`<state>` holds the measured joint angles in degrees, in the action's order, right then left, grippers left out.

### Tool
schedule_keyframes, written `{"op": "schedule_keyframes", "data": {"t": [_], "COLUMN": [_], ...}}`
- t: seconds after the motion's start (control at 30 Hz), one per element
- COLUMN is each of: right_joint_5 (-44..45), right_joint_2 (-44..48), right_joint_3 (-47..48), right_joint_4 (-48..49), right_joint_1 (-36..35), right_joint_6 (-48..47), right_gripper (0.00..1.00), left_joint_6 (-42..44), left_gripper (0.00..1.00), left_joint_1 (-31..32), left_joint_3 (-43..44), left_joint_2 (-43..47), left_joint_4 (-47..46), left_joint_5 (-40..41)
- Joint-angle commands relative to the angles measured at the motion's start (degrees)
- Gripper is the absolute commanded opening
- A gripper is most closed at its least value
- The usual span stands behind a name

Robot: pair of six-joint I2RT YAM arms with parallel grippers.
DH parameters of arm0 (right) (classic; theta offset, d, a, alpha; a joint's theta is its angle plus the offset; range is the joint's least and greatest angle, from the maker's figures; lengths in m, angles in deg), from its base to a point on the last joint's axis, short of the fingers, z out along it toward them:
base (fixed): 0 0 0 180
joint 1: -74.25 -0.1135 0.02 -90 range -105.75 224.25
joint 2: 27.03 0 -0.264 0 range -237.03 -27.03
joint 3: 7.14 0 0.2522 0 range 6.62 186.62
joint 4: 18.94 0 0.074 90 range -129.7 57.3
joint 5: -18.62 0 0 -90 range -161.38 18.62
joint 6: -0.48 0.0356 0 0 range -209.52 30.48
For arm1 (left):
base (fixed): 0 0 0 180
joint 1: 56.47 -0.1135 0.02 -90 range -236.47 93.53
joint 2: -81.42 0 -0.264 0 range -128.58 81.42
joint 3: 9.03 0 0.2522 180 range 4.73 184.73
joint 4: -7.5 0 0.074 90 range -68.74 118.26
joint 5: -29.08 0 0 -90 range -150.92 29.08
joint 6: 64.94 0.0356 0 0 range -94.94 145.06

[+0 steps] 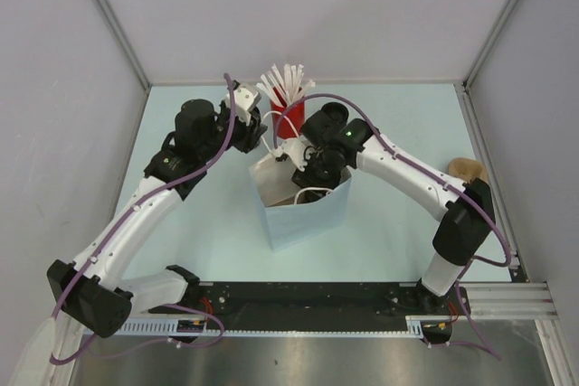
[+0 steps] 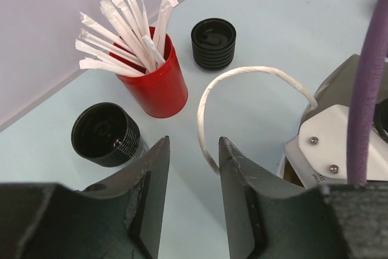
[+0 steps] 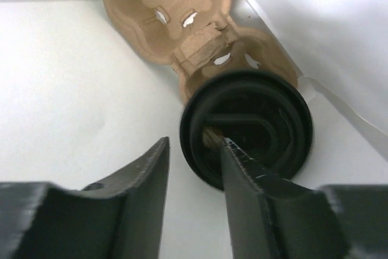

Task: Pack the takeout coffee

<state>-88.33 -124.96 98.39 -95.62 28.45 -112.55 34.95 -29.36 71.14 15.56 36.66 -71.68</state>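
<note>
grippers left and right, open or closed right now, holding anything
Left gripper: jaws open, holding nothing; white twisted-paper bag handle loops just ahead.
Right gripper: jaws open, holding nothing, over the round black lidded coffee cup.

No legible text, label, brand or number on any object in view.

So the bag (image 1: pixel 308 214) stood mid-way across the table (image 1: pixel 398 223), with the cardboard tray (image 3: pixel 157 4) lying inside it and the takeout coffee (image 3: pixel 245 128) sitting in, I think, the tray's nearer hole. Behind the bag stood the cup of sticks (image 2: pixel 159 86), with a stack of black lids on one side of it and a second black stack (image 2: pixel 213 43) on the other.
</note>
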Motion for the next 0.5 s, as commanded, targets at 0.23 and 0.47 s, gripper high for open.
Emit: {"op": "schedule_keyframes", "data": {"t": [0.23,0.47], "right_joint_5": [-0.45,-1.95], "right_joint_2": [4.68,6.34], "right_joint_3": [6.49,8.69], "right_joint_4": [-2.30,-2.83], "right_joint_1": [-0.96,-1.04], "right_joint_6": [-2.11,-3.34], "right_gripper": [0.64,0.83], "left_joint_6": [-0.93,-0.84], "left_gripper": [0.60,0.72], "left_joint_1": [-0.31,-0.31], "left_joint_3": [-0.05,0.12], "left_joint_2": [1.62,1.53], "left_joint_4": [-1.60,-1.51], "left_joint_5": [-1.36,-1.89]}}
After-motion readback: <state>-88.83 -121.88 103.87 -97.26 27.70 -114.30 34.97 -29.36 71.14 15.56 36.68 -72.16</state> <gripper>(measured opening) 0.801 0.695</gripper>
